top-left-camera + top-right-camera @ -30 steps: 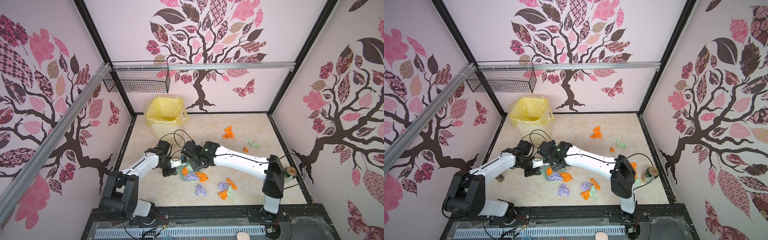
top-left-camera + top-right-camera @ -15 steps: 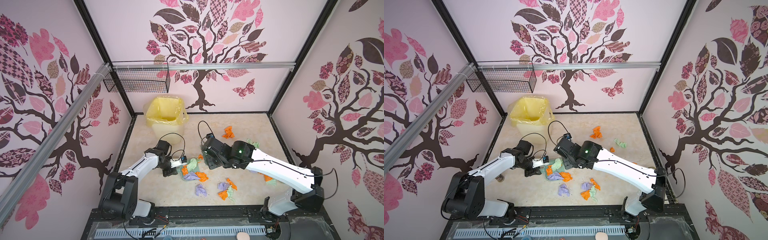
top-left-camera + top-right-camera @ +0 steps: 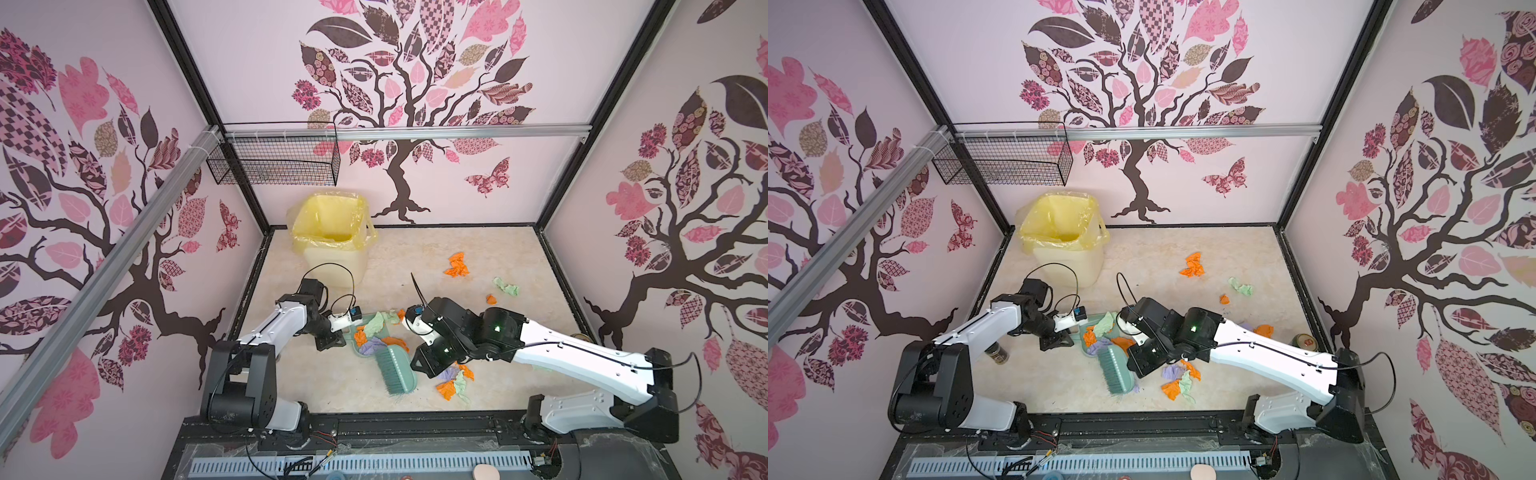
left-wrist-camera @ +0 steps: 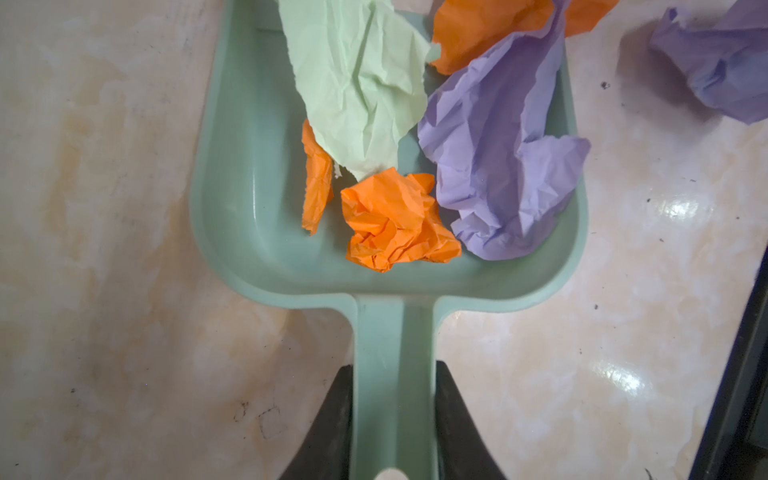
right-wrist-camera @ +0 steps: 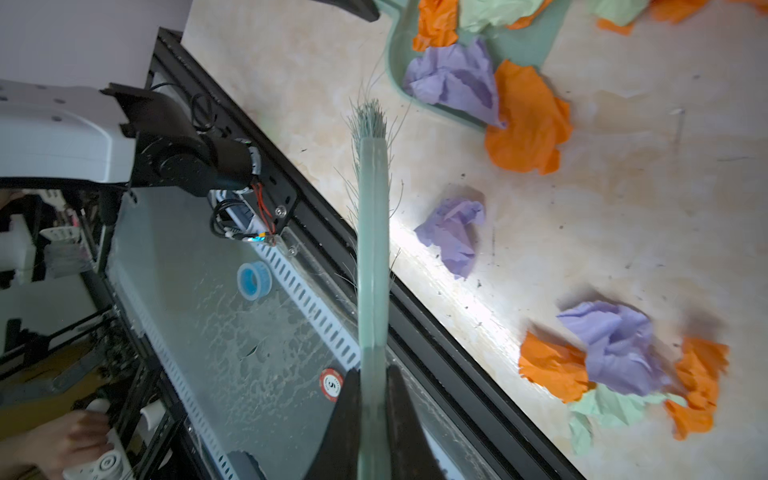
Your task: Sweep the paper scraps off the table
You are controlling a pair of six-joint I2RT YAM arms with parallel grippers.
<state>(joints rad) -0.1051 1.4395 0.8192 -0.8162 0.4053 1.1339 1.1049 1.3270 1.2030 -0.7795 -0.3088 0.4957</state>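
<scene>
Black frame edge [image 3: 415, 424] borders the near side of the tabletop [image 3: 399, 253], a glossy beige slab with cream marbling and dark specks. Nearest that edge lies a cluster of paper scraps [image 3: 455, 380] in orange, lilac and pale green. Just beside it the right fingers [image 5: 345, 428] are clamped tight on the handle of a teal brush [image 3: 397, 370]. Its bristles are turned toward the left arm, and whether they touch the surface I cannot tell. A little farther in, the left fingers [image 4: 328, 428] pinch the handle of the teal dustpan [image 4: 232, 208], parted only by its width. The pan lies flat, with orange, lilac and green scraps inside and more at its mouth. Well beyond, toward the right, two orange pieces and a green one lie apart. At the far left corner stands a bin [image 3: 336, 266] lined with a yellow bag, and above it hangs a black wire basket [image 3: 274, 162]. Pale pink walls [image 3: 257, 83] carry tree, leaf and butterfly decals.

Compared with half a second ago, the right arm has drawn back from the pan's far side toward the front. In both top views the brush now hides a lone lilac scrap that lay in plain sight. The left arm and dustpan have shifted slightly to the left; the outlying scraps have not shifted.
</scene>
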